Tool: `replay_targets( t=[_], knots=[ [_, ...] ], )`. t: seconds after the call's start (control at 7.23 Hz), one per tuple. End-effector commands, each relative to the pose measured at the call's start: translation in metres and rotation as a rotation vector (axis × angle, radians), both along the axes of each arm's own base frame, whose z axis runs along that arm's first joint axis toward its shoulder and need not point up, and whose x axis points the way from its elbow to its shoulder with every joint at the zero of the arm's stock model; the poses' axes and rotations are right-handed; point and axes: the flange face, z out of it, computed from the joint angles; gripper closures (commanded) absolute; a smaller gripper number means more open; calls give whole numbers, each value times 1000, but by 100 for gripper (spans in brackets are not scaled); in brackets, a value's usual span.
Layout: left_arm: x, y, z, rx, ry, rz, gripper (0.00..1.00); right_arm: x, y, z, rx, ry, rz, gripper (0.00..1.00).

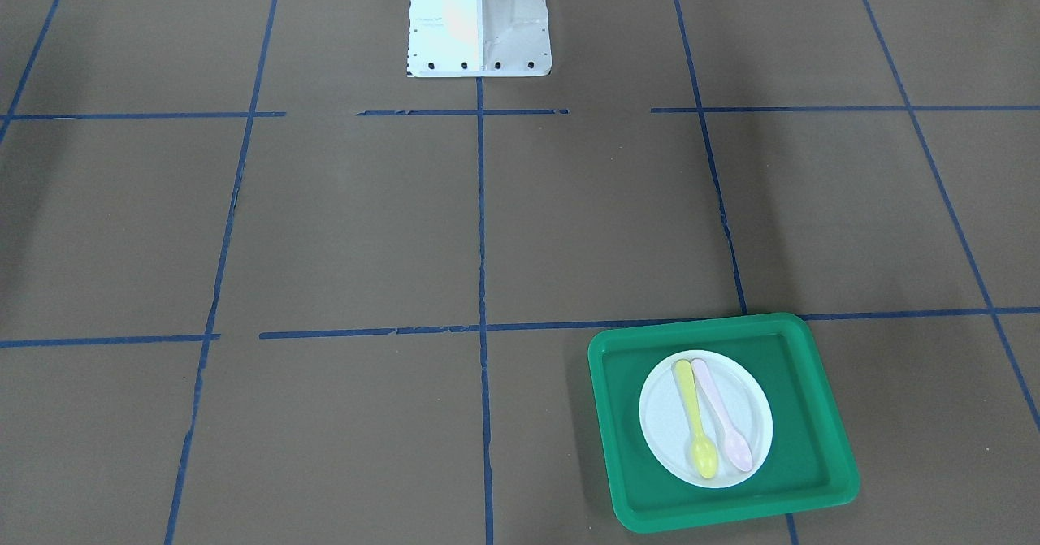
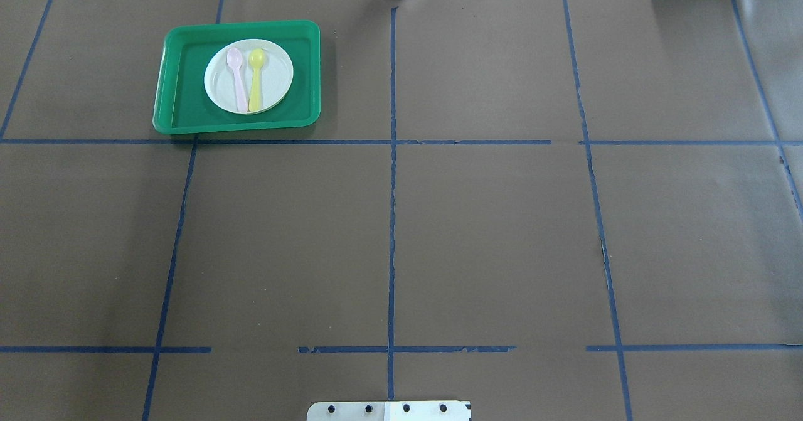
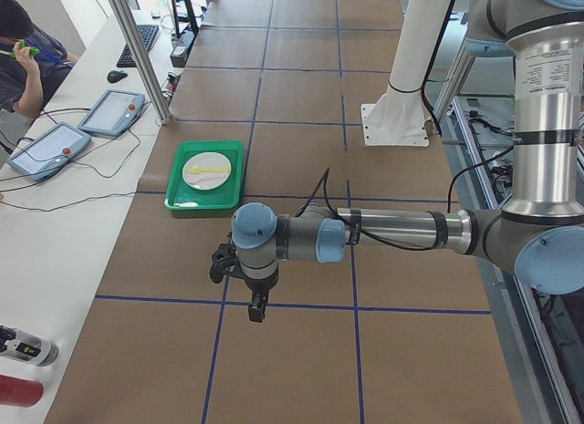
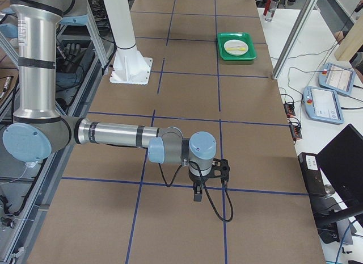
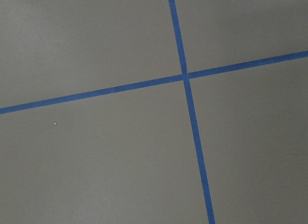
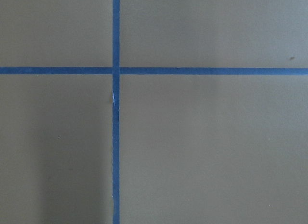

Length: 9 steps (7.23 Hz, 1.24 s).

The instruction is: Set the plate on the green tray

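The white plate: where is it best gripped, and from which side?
Probably by the raised rim of the plate, from above, at its edge on the robot's left: the pink spoon and yellow spoon cover the middle, and the wall of the green tray blocks a level approach.

Left arm (image 3: 392,231) and right arm (image 4: 113,133) of brushed silver tubes, pale blue round joint caps, grey joint housings, small printed label on upright link, loose black cable (image 4: 214,210), black left tool (image 3: 258,307), black right tool (image 4: 197,195), white flanged pedestal (image 1: 478,21) with dark bolt holes
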Motion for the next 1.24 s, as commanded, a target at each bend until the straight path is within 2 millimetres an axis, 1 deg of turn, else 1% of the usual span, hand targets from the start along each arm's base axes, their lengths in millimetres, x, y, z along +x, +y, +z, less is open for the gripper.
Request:
replay_targets(
  t=[0.0,0.14,0.41,1.11],
  knots=[
    [3,4,13,-95,37,-69,0,0,0,-1,1,0,0,0],
    [6,4,11,-105,86,-73,0,0,0,0,1,0,0,0],
    [6,1,8,-90,88,-70,0,0,0,0,-1,0,0,0],
    [6,2,9,-89,85,-67,0,0,0,0,-1,0,0,0]
  ],
)
